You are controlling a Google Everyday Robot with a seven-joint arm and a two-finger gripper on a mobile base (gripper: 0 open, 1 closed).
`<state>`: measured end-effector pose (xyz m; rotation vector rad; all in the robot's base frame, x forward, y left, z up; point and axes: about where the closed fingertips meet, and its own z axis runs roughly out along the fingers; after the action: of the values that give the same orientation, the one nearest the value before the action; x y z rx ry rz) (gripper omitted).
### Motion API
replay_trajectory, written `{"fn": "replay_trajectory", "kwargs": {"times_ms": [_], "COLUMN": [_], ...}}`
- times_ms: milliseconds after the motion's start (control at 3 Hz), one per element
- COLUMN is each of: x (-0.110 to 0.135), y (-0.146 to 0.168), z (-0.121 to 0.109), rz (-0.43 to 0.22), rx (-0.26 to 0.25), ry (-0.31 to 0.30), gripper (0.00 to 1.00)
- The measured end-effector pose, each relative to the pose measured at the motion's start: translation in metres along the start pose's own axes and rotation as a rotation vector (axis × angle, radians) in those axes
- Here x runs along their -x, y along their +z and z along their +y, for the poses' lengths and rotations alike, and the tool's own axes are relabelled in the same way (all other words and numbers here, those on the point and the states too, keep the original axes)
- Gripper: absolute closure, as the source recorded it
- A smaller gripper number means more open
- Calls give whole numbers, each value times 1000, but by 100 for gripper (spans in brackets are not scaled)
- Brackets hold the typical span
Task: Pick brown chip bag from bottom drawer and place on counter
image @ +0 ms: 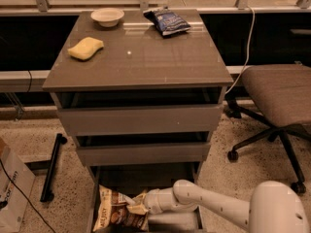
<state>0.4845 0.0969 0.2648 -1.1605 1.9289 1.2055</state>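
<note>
The brown chip bag stands tilted in the left part of the open bottom drawer, cream edge to the left. My gripper reaches in from the lower right on a white arm. Its fingers are closed on the bag's right edge. The counter is the glossy grey-brown top of the cabinet above, far from the gripper.
On the counter lie a yellow sponge, a white bowl and a dark blue chip bag. The two upper drawers overhang the bottom one. An office chair stands at the right, a black bar on the floor at the left.
</note>
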Motion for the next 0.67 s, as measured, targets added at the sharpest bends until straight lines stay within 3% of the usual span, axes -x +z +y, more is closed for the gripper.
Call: {"fn": "replay_trajectory", "kwargs": {"times_ms": [333,667], "x": [36,85], "y": [-34,-69], "z": [60,123], "rz": [34,71], "rx": [111,167], "ry": [-45,-94], "gripper": [100,100]}}
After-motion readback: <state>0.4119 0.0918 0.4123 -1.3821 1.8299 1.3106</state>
